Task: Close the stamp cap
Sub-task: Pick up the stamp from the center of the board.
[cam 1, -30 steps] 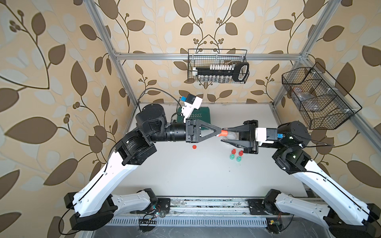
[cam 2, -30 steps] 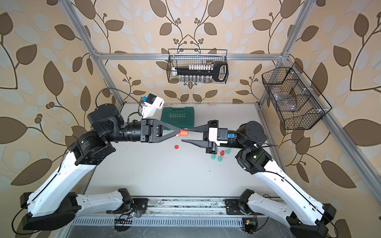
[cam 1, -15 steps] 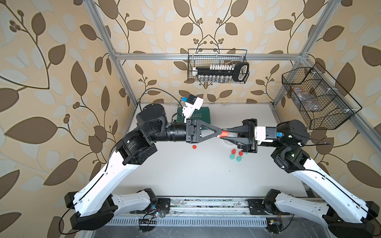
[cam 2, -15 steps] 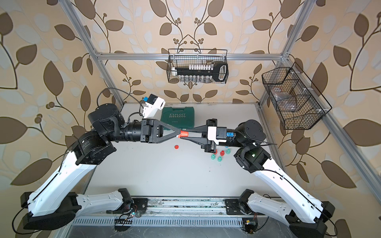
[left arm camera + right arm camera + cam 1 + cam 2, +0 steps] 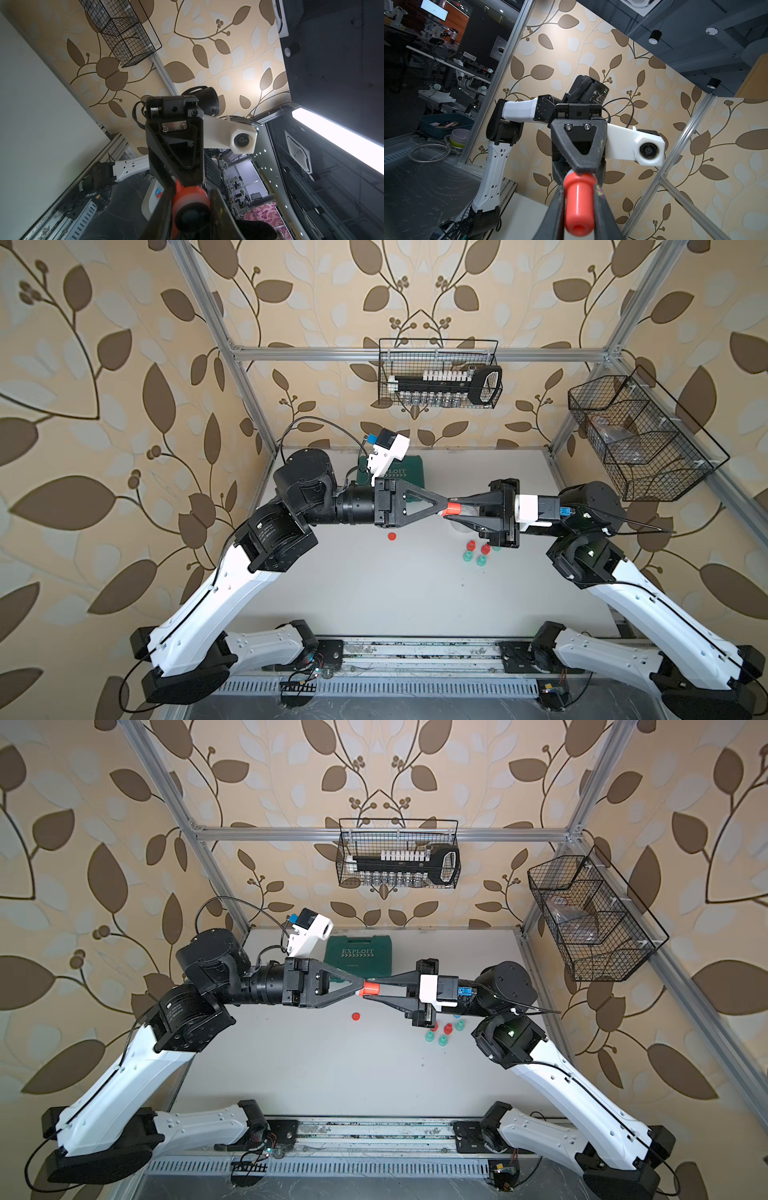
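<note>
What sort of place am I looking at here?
Most likely a robotics lab test cell: two robot arms mounted at a white table, an aluminium frame around it, and more workbenches with equipment beyond.

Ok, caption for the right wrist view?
Red stamp gripped at opposite ends by the right gripper and left gripper.

Bare tabletop (image 5: 374,597) in front; stamp cluster (image 5: 476,553) midway, green case (image 5: 359,957) behind.

The right claw (image 5: 449,510) has narrowed around the red stamp (image 5: 454,508).
</note>
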Robot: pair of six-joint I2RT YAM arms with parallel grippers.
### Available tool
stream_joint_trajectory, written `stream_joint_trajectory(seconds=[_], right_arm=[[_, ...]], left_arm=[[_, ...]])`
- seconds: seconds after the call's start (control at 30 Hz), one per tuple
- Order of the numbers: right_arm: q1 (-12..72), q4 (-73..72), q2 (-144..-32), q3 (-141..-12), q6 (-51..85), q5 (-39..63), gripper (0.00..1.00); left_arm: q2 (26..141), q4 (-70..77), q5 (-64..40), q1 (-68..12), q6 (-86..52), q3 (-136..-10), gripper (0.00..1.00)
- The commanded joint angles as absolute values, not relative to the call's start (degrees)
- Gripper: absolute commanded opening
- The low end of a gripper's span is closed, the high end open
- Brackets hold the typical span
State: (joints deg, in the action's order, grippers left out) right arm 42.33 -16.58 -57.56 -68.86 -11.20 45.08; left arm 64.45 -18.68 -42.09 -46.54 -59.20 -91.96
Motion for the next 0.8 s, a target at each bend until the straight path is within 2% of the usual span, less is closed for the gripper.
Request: stream_joint_trajectory(seconds=[0.0, 0.13, 0.2, 0.33, 0.5, 0.6, 0.67, 0.73, 0.77], right_arm=[[43.3, -16.3, -58.1, -70.5, -11.4, 45.6, 0.19], [43.5, -16.1, -58.1, -70.7, -11.7, 45.4, 0.17], [43.6, -16.1, -58.1, -70.6, -11.7, 45.0, 0.23], [43.7, -16.1, -58.1, -70.8, -11.6, 44.9, 0.23], [44.0, -15.9, -58.0, -71.0, -11.9, 45.0, 0.19], [44.0, -15.7, -57.9, -70.9, -12.3, 45.0, 0.1], [44.1, -15.6, -57.9, -71.0, -12.4, 44.6, 0.08], [44.1, -15.3, -58.0, -71.1, -12.5, 44.1, 0.07], [44.2, -14.8, -58.1, -71.2, -12.4, 43.9, 0.07]], left_arm=[[64.1, -14.5, -42.6, -46.8, -59.6, -91.7, 0.13], [64.1, -14.4, -42.5, -46.8, -59.8, -91.5, 0.13], [64.1, -14.4, -42.6, -46.8, -59.9, -91.4, 0.13], [64.1, -14.5, -42.5, -46.8, -59.9, -91.2, 0.13], [64.0, -14.5, -42.5, -46.8, -59.9, -91.1, 0.13], [64.0, -14.4, -42.5, -46.8, -59.9, -91.1, 0.13], [63.9, -14.5, -42.4, -46.9, -59.9, -91.1, 0.13], [63.8, -15.7, -41.8, -46.9, -59.0, -91.4, 0.18], [63.8, -17.1, -41.2, -46.9, -58.1, -91.8, 0.24]])
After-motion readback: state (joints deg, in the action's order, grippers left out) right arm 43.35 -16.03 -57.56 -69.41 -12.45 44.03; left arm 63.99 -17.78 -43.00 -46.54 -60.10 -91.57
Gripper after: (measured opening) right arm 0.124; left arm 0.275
